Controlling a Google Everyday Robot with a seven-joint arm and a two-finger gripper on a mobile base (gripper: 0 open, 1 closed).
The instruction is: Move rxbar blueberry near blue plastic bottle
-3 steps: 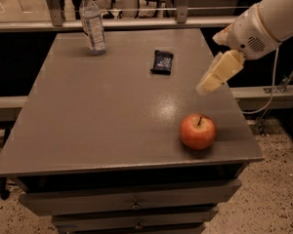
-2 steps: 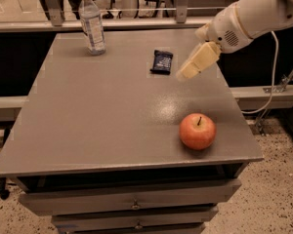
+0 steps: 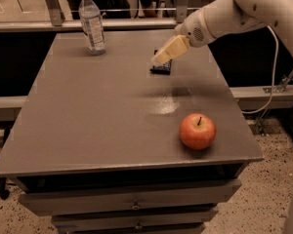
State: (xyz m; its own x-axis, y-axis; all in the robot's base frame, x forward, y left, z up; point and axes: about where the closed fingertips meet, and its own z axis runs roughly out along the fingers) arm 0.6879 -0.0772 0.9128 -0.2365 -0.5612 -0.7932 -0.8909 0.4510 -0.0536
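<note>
**Hand over the bar, back right of the bench**

The bench (image 3: 102, 111) is one grey top with drawers (image 3: 136, 204) under its front edge. Its left half and middle lie bare, from the front edge back to the bottle. One arm (image 3: 234, 13) reaches in over the right edge, sloping down and leftward. One bottle (image 3: 93, 23) stands upright near the back left corner. One apple (image 3: 198, 130) sits near the front right corner, well apart from everything else. The single hand (image 3: 159, 59) hangs well above the one bar (image 3: 161, 70) and partly covers it. Whether it is apart or together cannot be told. The bar lies flat toward the back edge, right of centre, well apart from the bottle.
</note>
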